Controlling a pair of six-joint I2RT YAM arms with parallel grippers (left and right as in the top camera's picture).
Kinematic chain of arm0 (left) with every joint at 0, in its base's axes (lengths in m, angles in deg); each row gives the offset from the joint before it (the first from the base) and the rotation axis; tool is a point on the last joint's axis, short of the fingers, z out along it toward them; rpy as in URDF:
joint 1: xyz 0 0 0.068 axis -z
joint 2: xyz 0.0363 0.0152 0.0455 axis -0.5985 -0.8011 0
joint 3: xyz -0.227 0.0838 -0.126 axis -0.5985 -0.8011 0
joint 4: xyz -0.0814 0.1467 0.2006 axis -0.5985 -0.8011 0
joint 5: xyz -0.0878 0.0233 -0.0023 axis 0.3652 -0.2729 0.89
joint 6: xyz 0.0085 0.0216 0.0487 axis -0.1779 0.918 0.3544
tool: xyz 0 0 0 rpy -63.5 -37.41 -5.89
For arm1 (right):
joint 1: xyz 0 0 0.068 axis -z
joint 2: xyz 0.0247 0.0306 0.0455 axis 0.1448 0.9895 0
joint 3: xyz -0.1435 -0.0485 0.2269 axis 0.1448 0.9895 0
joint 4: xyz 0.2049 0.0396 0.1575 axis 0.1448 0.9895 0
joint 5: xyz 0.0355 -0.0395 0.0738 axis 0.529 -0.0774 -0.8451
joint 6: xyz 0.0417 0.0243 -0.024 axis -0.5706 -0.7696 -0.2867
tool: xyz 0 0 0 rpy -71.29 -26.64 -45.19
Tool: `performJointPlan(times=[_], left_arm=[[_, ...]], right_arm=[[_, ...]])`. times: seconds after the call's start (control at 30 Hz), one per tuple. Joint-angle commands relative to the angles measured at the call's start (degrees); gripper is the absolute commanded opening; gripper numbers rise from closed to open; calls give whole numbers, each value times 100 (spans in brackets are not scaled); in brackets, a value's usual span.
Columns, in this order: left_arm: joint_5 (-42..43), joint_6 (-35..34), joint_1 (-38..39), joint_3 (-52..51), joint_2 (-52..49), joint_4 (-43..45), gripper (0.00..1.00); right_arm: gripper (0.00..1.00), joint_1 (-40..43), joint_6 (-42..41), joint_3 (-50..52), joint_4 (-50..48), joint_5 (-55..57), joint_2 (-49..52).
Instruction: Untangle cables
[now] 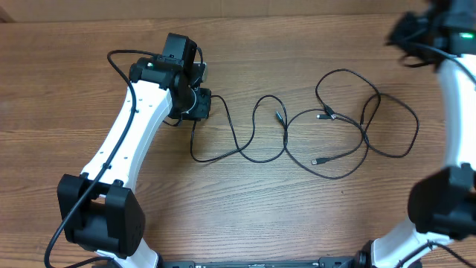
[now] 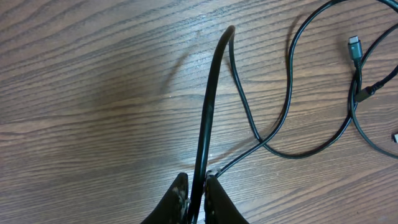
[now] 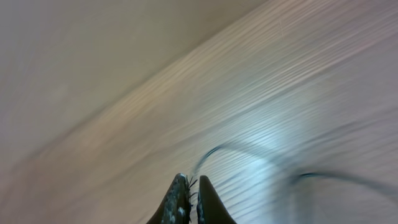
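Several thin black cables (image 1: 286, 138) lie looped and crossed over the middle and right of the wooden table (image 1: 59, 82), with small plugs (image 1: 316, 161) at their ends. My left gripper (image 1: 199, 104) is at the tangle's left end. In the left wrist view it (image 2: 197, 186) is shut on one black cable (image 2: 208, 106), which rises from the jaws and bends back down to the table. A grey-tipped plug (image 2: 354, 48) lies at the right. My right gripper (image 1: 405, 33) is at the far right corner, away from the cables. Its jaws (image 3: 191, 182) are shut and empty, and its view is blurred.
The left arm's own thicker black wire (image 1: 119, 59) loops over the table at the far left. The right arm's white link (image 1: 454, 97) stands along the right edge. A blurred cable loop (image 3: 214, 152) shows ahead of the right jaws.
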Motion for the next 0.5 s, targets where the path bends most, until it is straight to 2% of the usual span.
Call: performJointPlan(times=[0.0,0.07,0.1,0.2,0.27,0.37,0.47], left_arm=[[-55,107,22,13,-61,-55,10],[-55,107,22,13,-61,-92,9],[-57,107,22,13,-61,-114,9],[-57,107,22,13,-61,-127,9],[-55,107,22,13,-61,-120,9],[-55,107,22,13,-61,-129,9],[-57,107,22,13,-61,-125,9]], right_arm=[[4,428,-70,-13,291,1526,11],[4,634,-66,31,485,1388,11],[7,699,-59,31,581,1086,11],[37,734,474,33,940,-356,11],[44,619,1008,87,1200,-966,13],[59,282,1687,302,1425,-909,15],[67,-136,2376,732,1281,-540,22]])
